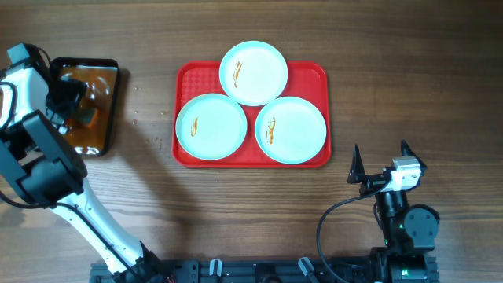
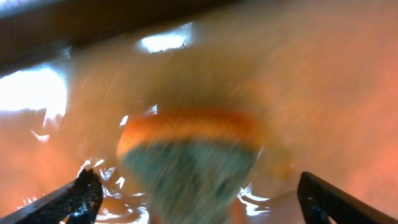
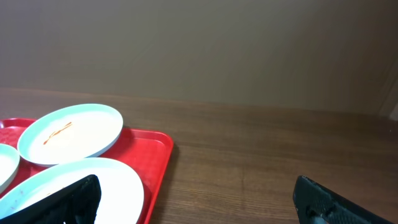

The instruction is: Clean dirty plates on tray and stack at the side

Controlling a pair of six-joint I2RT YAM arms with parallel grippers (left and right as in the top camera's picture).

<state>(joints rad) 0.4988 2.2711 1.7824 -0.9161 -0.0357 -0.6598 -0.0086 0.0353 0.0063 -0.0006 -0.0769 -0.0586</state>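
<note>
Three pale plates with orange-brown smears lie on the red tray [image 1: 310, 72]: one at the back [image 1: 253, 72], one front left [image 1: 211, 126], one front right [image 1: 290, 130]. My left gripper [image 1: 78, 106] hangs over the black pan, far left of the tray. In the left wrist view its open jaws [image 2: 202, 202] straddle an orange and green sponge [image 2: 186, 155] lying in brownish liquid; the view is blurred. My right gripper [image 1: 381, 161] is open and empty over the table, right of the tray. The right wrist view shows the back plate [image 3: 71, 134], the front right plate [image 3: 112, 186] and the tray edge [image 3: 158, 162].
A black pan [image 1: 106, 67] with brownish liquid sits at the far left of the wooden table. Small droplets [image 1: 137, 118] speckle the wood between pan and tray. Bare table lies right of the tray [image 3: 261, 168].
</note>
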